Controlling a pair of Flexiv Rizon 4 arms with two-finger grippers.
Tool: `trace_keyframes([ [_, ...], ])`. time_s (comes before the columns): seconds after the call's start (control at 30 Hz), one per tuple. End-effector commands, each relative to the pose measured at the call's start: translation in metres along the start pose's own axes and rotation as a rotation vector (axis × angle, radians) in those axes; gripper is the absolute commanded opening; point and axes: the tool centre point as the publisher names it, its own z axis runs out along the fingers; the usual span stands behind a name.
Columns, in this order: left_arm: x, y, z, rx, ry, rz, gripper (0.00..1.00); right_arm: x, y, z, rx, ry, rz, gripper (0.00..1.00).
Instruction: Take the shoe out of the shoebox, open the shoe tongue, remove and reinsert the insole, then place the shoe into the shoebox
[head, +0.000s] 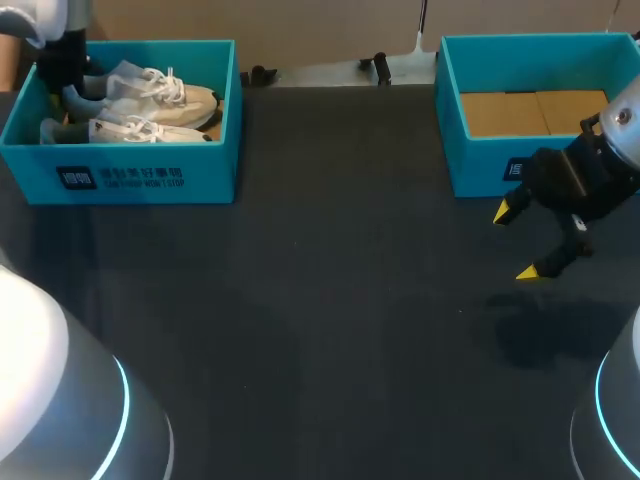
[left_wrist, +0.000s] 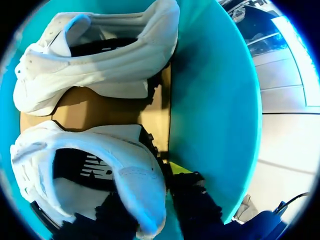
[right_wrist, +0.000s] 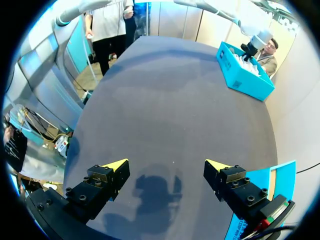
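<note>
Two white shoes lie side by side in the teal shoebox (head: 140, 175) at the table's far left, one (head: 165, 95) behind the other (head: 130, 130). My left gripper (head: 70, 100) is down inside this box at the heel ends. In the left wrist view the heel collar of the nearer shoe (left_wrist: 120, 165) lies in my left gripper (left_wrist: 150, 200), close to the box wall (left_wrist: 215, 125); the second shoe (left_wrist: 100, 65) lies ahead. My right gripper (head: 517, 242) hangs open and empty above the table, just in front of the right box; it also shows in its own view (right_wrist: 166, 165).
A second teal box (head: 480, 165) with a bare cardboard floor stands at the far right. The dark tabletop (head: 330, 300) stretches between the two boxes. In the right wrist view the left shoebox (right_wrist: 245, 75) lies far ahead across the table.
</note>
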Motion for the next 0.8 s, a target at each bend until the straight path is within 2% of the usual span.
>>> trace_keyframes([
  [0.03, 0.001, 0.003, -0.001, 0.004, 0.000, 0.008, 0.42, 0.001, 0.000, 0.001, 0.003, -0.002, 0.001, 1.00],
  [0.27, 0.002, -0.002, -0.016, -0.004, -0.027, 0.026, 0.42, 0.001, 0.000, 0.001, 0.003, -0.002, 0.001, 1.00],
  [0.53, 0.002, -0.014, -0.049, -0.008, -0.095, 0.037, 0.42, 0.001, 0.000, 0.001, 0.003, -0.002, 0.001, 1.00],
  [0.8, 0.010, -0.033, -0.084, -0.026, -0.165, 0.040, 0.42, 0.001, 0.000, 0.001, 0.003, -0.002, 0.001, 1.00],
])
